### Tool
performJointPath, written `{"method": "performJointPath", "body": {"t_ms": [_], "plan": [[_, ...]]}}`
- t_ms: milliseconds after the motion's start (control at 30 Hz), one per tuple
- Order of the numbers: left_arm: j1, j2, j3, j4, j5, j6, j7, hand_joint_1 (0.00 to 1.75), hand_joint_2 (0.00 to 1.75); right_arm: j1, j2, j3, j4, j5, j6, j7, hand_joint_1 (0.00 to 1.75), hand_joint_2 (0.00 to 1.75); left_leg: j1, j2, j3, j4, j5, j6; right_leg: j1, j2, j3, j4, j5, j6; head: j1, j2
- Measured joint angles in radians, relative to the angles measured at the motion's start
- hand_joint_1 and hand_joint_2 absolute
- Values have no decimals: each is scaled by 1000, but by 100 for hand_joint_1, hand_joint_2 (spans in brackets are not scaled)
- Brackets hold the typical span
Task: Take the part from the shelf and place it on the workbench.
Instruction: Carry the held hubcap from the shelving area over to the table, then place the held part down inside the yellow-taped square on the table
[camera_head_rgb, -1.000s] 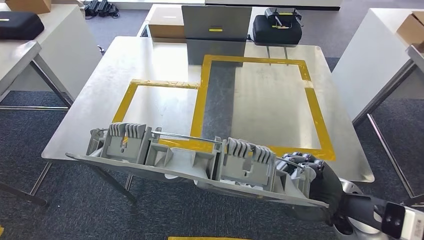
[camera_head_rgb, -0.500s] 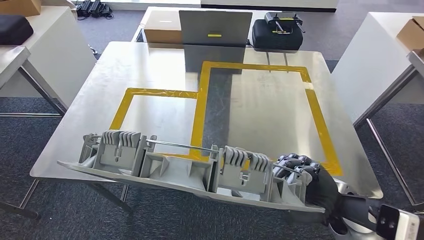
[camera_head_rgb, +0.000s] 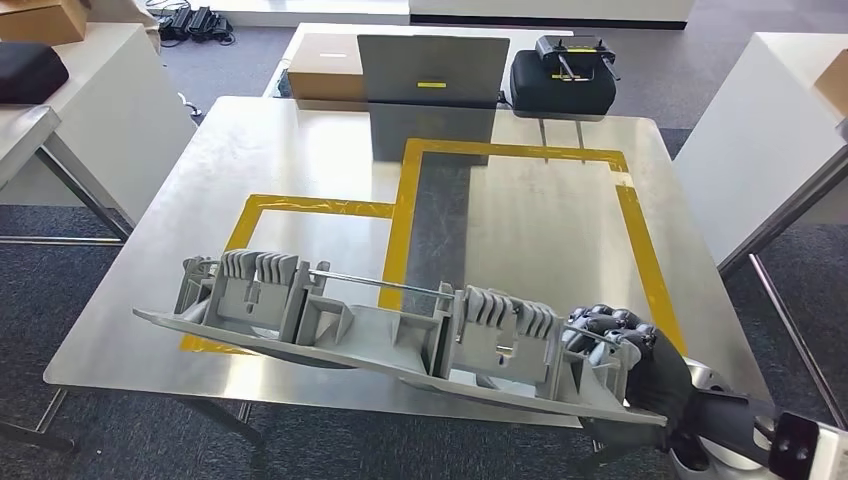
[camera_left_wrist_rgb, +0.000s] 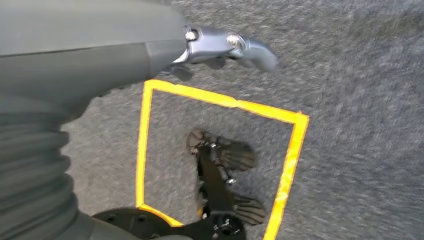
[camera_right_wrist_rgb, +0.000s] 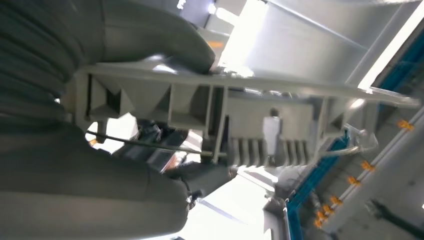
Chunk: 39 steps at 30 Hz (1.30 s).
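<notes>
I have my right hand (camera_head_rgb: 625, 350) clamped on one end of the long grey part (camera_head_rgb: 380, 325), cantilevered over the workbench (camera_head_rgb: 300, 150) near edge, short of its yellow tape outline (camera_head_rgb: 400, 210), for set-down; left hand is open and empty

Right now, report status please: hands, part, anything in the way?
Right hand holds grey part by one end, above workbench front edge. Left hand holds nothing, over the floor. Taped zones clear.

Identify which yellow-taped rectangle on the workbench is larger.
The right-hand rectangle, reaching toward the far edge; the left one is smaller and partly hidden by the part.
</notes>
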Motion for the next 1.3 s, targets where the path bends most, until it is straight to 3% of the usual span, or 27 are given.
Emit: {"method": "performJointPath", "body": {"t_ms": [67,167,200,233,300,333,400,433,567,633,733,900,1300], "plan": [[-3,0,1,0,3,0,-2,0,175,-13,-1,-1,0,1,-3,6,175,175,1,1,-29,65,-27,-9,-4,-1,20,-6,-4,-10,-4,0],[-6,0,9,1,9,1,-4,0,175,-26,-1,-1,0,11,-13,19,175,175,2,1,-141,237,-98,-17,-4,0,32,-7,-17,-18,-10,0],[-5,0,12,1,10,2,-4,0,175,-26,-1,-1,0,19,-19,23,175,175,2,1,-166,258,-99,-17,-4,1,37,-7,-21,-18,-10,0],[-3,0,15,1,12,3,-4,0,175,-26,-1,-1,0,31,-27,26,175,175,3,1,-173,243,-77,-17,-4,1,44,-7,-27,-17,-11,0],[-2,0,19,1,18,5,-4,0,175,-28,-1,-4,-2,57,-45,30,175,175,3,1,-144,126,17,-15,-5,2,60,-5,-39,-11,-13,0],[-2,0,21,1,20,5,-4,0,175,-30,-1,-6,-3,71,-55,32,175,175,3,1,-127,63,49,-12,-5,2,66,-3,-44,-6,-14,0],[-2,0,24,0,21,6,-4,0,175,-35,-3,-13,-7,101,-77,37,175,175,1,2,-108,-2,75,-1,-2,3,66,1,-52,4,-15,0],[-1,-1,25,0,21,7,-4,0,175,-37,-4,-17,-9,120,-89,39,175,175,0,1,-107,-5,73,5,0,3,65,4,-55,8,-15,0],[2,-7,31,1,22,8,-9,0,175,-37,-20,-48,-19,210,-156,43,175,175,0,-3,-106,-7,87,13,4,3,69,-3,-54,-10,-12,0],[2,-9,33,1,22,7,-13,0,175,-30,-34,-76,-23,239,-184,42,175,175,0,-4,-104,-7,85,19,4,2,73,-10,-54,-10,-11,0],[2,-11,38,1,21,2,-17,0,175,-18,-53,-131,-31,322,-238,45,175,175,-1,-3,-104,-7,83,25,4,2,77,-17,-53,-3,-9,0],[3,-11,41,1,18,-1,-13,0,175,21,-82,-258,-35,489,-360,74,175,175,-3,-3,-104,-6,82,30,0,1,80,-25,-51,30,-9,0],[-1,-14,41,1,0,-6,-6,0,175,71,-174,-416,19,863,-598,228,175,175,-3,-1,-103,-9,83,29,1,2,78,-22,-51,31,-9,0]]}}
